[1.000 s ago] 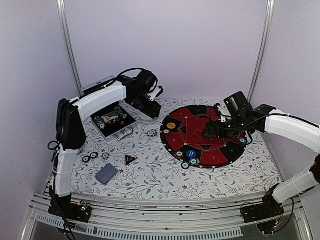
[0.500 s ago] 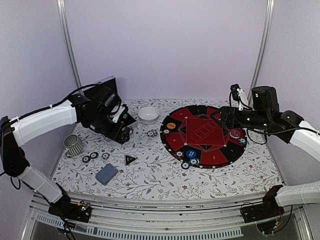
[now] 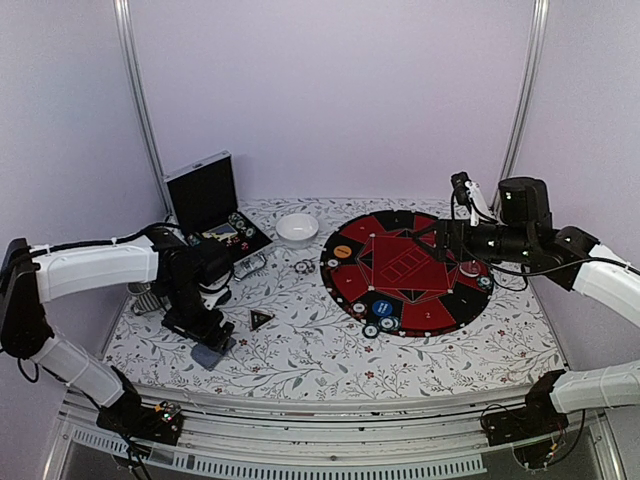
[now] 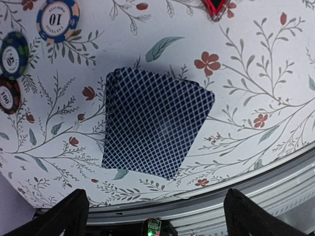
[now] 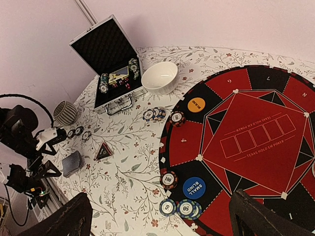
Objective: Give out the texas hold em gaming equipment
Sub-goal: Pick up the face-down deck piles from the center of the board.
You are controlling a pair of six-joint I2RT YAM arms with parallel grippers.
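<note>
Jaws on both my arms stand wide apart, holding nothing: from above, my left gripper [image 3: 205, 330] hangs right over the deck of playing cards [image 3: 207, 357] and my right gripper [image 3: 443, 238] hovers above the round felt mat [image 3: 400, 262]. Through my left wrist, that deck lies just ahead, centred between my fingers [image 4: 64, 216], three poker chips [image 4: 58, 19] beyond it leftward. Through my right wrist, the blue marker disc [image 5: 194, 188] sits ahead between my fingers.
</note>
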